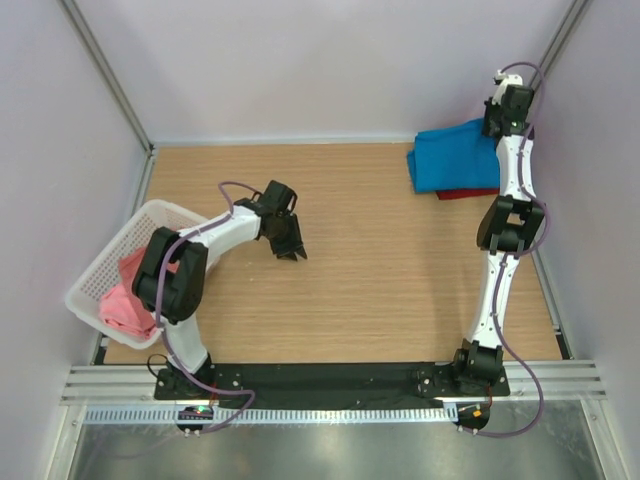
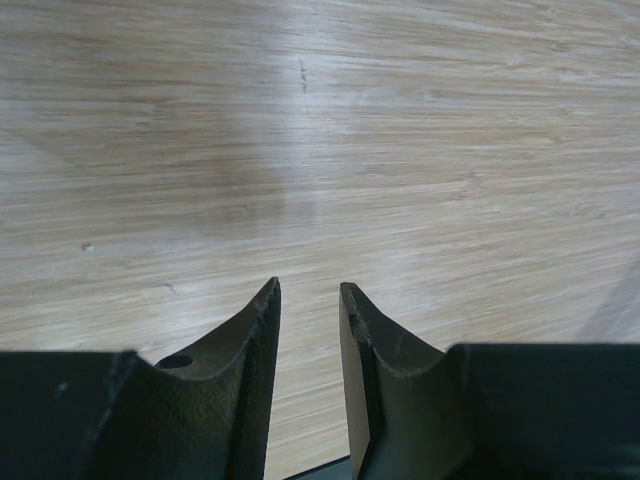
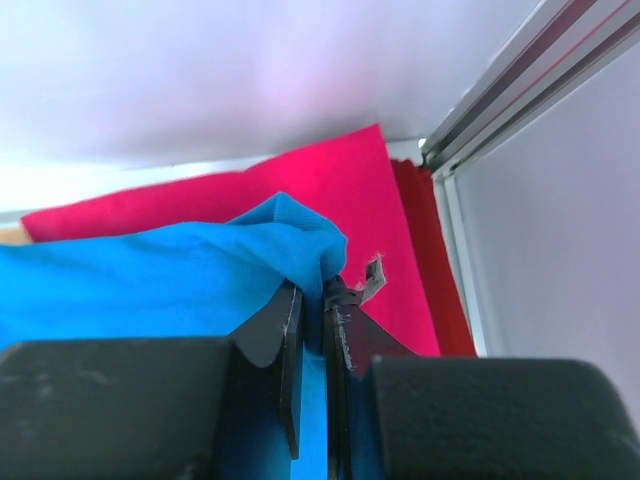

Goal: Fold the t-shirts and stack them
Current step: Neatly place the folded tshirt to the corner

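A folded bright blue t-shirt [image 1: 452, 157] lies on a crimson red t-shirt [image 1: 466, 194] at the table's far right corner. My right gripper [image 1: 497, 125] is at the blue shirt's far right edge, shut on a fold of the blue cloth [image 3: 290, 240]; the red shirt [image 3: 330, 185] shows beyond it. Salmon pink t-shirts [image 1: 128, 300] lie bunched in the white lattice basket [image 1: 110, 255] at the left. My left gripper [image 1: 291, 250] hovers open and empty over bare wood near the table's middle; in the left wrist view its fingers [image 2: 255, 330] stand slightly apart.
Pale walls with metal frame posts [image 1: 105, 70] close in the back and both sides. The right arm's links [image 1: 505, 230] stretch along the right wall. A black base rail [image 1: 330, 380] runs along the near edge.
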Controlling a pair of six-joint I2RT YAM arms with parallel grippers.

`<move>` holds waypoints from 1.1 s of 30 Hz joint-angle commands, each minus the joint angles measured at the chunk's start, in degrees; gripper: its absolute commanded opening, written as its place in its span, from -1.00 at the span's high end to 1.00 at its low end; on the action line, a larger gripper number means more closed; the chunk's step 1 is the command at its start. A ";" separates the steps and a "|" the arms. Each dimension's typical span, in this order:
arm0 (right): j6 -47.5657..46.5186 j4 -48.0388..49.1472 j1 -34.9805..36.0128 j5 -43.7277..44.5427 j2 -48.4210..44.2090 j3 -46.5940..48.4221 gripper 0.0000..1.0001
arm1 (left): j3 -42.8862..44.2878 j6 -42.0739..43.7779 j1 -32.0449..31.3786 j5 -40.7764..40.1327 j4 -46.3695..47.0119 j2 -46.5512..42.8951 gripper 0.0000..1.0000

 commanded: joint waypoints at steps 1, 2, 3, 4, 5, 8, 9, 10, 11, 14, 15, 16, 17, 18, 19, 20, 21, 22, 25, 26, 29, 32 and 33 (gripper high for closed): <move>-0.64 12.83 -0.87 0.84 -0.04 3.36 0.98 | 4.02 -0.68 -0.99 -1.14 -1.25 1.26 0.36; -0.46 15.02 -1.05 0.84 0.23 3.54 0.98 | 4.46 -0.68 -1.08 -1.23 -1.43 1.43 0.37; -0.37 16.00 -1.14 0.49 0.49 3.45 0.98 | 4.99 -0.68 -0.99 -1.23 -1.60 1.61 0.37; -0.28 16.87 -1.22 0.31 1.10 3.45 0.98 | 5.34 -0.68 -1.08 -1.32 -1.69 2.13 0.37; -0.28 18.71 -1.31 0.22 1.46 3.54 0.98 | 5.60 -0.68 -1.17 -1.32 -1.87 2.31 0.37; -0.98 19.95 -1.31 -0.30 2.87 4.59 0.98 | 6.92 -0.68 -1.08 -1.49 -2.39 3.45 0.37; -1.16 20.40 -1.40 -0.30 3.04 4.33 0.99 | 7.27 -0.51 -1.08 -1.49 -2.57 3.72 0.37; -1.51 20.49 -1.40 -0.04 3.22 4.33 0.99 | 7.89 -0.50 -1.08 -1.49 -2.75 3.98 0.37; -1.51 20.14 -1.49 0.22 3.48 4.33 0.98 | 8.15 -0.42 -1.17 -1.49 -2.83 4.51 0.37; -0.37 20.22 -2.80 0.40 3.48 3.98 0.99 | 9.03 -0.15 -1.17 -1.41 -3.36 5.21 0.37; -0.11 20.40 -3.42 0.49 3.40 3.80 0.99 | 9.21 -0.07 -1.08 -1.49 -3.54 5.39 0.37; -0.19 20.57 -3.60 1.18 3.31 3.45 0.99 | 9.38 0.02 -1.17 -1.58 -3.63 5.48 0.37; -0.28 21.53 -3.77 1.19 3.40 3.19 0.98 | 9.65 0.11 -1.08 -1.58 -3.71 5.48 0.36; -0.11 21.89 -3.95 1.62 3.83 3.01 0.97 | 10.00 0.20 -1.08 -1.67 -3.89 5.91 0.36; 0.24 22.07 -4.12 3.11 4.18 3.18 0.73 | 10.26 0.37 -1.17 -1.67 -4.15 6.09 0.36; 0.42 21.63 -4.13 2.86 4.53 3.10 0.58 | 11.14 0.46 -1.17 -1.50 -4.41 6.36 0.35; 0.77 21.37 -4.13 2.69 4.54 3.10 0.43 | 11.67 0.64 -1.08 -1.49 -5.11 6.45 0.35; 1.99 21.11 -4.04 2.25 4.36 2.40 0.09 | 12.19 0.99 -1.08 -1.58 -5.64 6.53 0.35; 3.23 20.49 -3.51 0.31 1.91 0.90 -0.17 | 15.35 1.87 -1.17 -2.02 -7.66 5.92 0.34; 4.11 19.36 -3.08 0.83 1.12 0.99 -0.23 | 16.15 2.30 -1.08 -2.20 -8.19 5.66 0.33; 8.66 16.37 -2.55 1.01 -3.52 -1.19 -0.47 | 19.14 2.40 -1.08 -2.11 -9.69 4.69 0.32; 11.93 14.79 -1.49 0.75 -9.93 -8.66 -0.47 | 19.23 2.22 -1.08 -1.76 -8.90 2.76 0.30; 12.46 13.99 -0.10 0.66 -11.27 -10.16 -0.41 | 19.23 2.48 -0.99 -1.67 -8.73 2.49 0.31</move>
